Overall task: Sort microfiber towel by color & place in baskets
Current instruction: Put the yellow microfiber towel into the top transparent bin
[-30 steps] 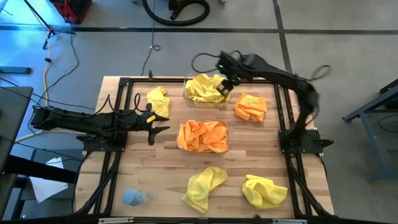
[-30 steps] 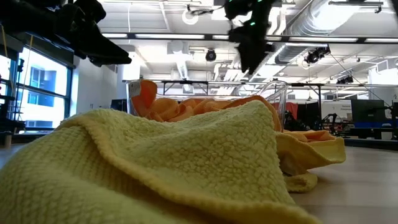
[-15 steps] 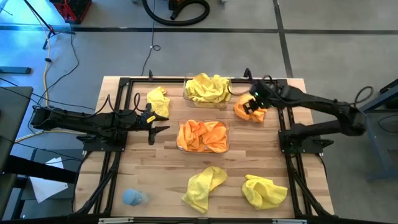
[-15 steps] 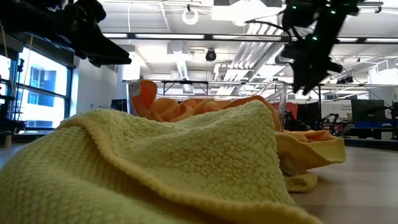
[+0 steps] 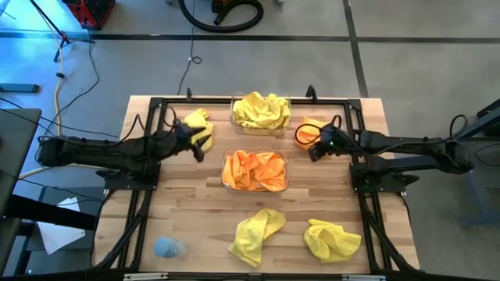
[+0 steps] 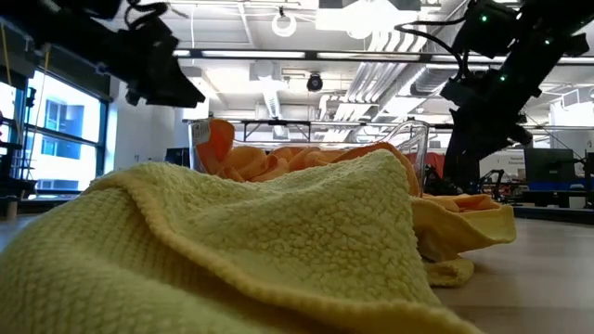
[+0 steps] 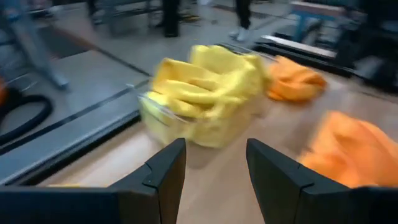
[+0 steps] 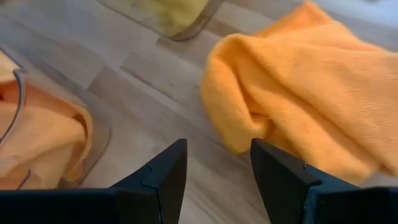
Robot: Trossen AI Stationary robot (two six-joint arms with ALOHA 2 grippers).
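Two see-through baskets stand mid-table. The far basket holds yellow towels and the near basket holds orange ones. A loose orange towel lies right of the far basket. My right gripper hovers open just on its near side, pointing down at the wood beside it. A loose yellow towel lies left of the far basket. My left gripper hangs open next to it, facing the far basket. Two more yellow towels lie near the front edge.
A black metal frame runs along the table's sides and far edge. A small pale blue lump sits at the near left corner. Bare wood shows between the two baskets and on both sides of the near basket.
My right gripper has swung from above the far basket toward the table's right and near side. It has come down beside the loose orange towel, rolling as it went, and stays open. My left gripper has turned toward the far edge, closer to the loose yellow towel.
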